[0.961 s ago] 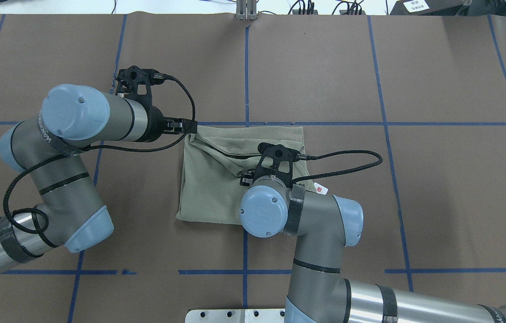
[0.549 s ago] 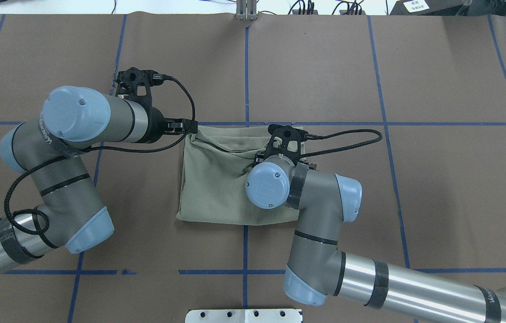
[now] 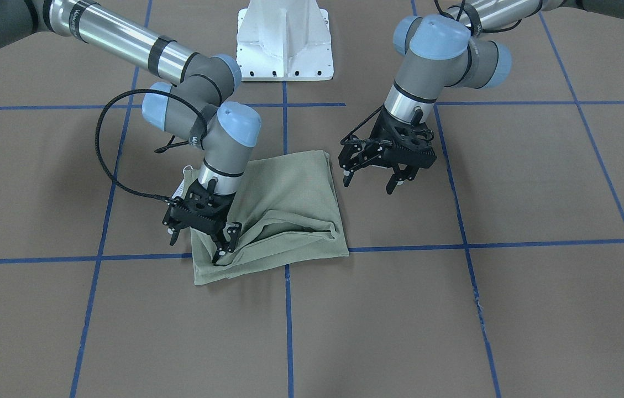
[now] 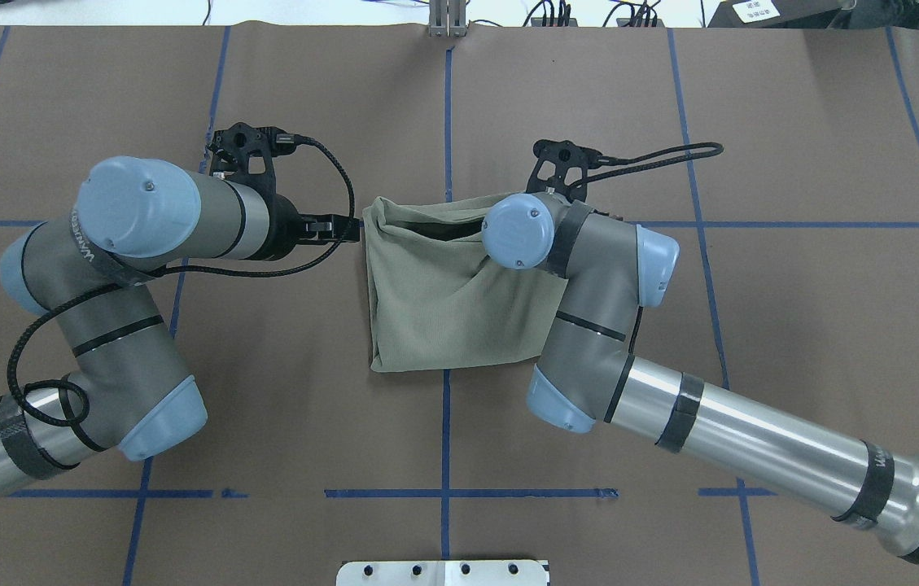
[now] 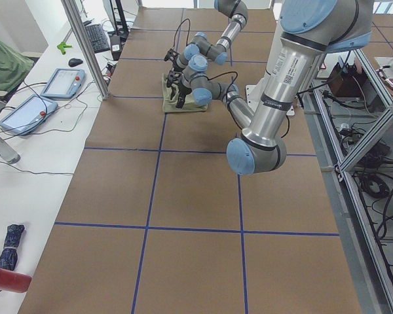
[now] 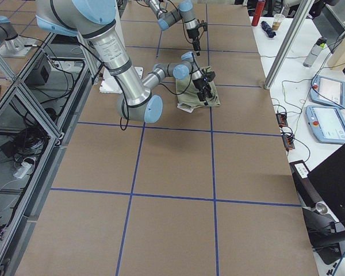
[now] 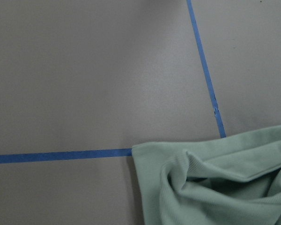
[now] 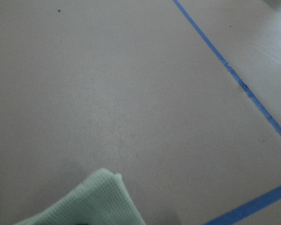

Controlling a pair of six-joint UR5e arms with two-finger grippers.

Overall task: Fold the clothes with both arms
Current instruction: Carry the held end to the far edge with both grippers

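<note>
Starting at the left of the overhead view, the left arm [image 4: 207,220] reaches toward the shirt, but its own wrist covers the left gripper there. The front camera shows the left gripper [image 3: 368,183] better. Its fingers stand apart, hold nothing, and hang over the bare table [image 4: 793,342] just beside the shirt's edge.

In the middle, the shirt [image 4: 443,301] lies on the table between the two arms, at a crossing of the blue tape lines [image 4: 447,122]. I judge the folding mostly done: the shirt is already a compact, roughly square packet and no sleeve sticks out. What is left, I think, is tidying. The far edge gapes like an open pocket and a slanted crease runs across the top layer. So the layers need flattening and lining up, perhaps with one more fold.

At the right, the right arm [image 4: 597,277] lies over the shirt's far right corner and hides it from above. From the front, the right gripper [image 3: 194,249] has its fingers apart. One tip presses into the cloth and the other is outside the cloth's edge, and I see no pinch on the fabric.

I cannot see the neck, the logo, or how the sleeves lie inside. The right wrist camera shows only a small corner of cloth and no fingers.
</note>
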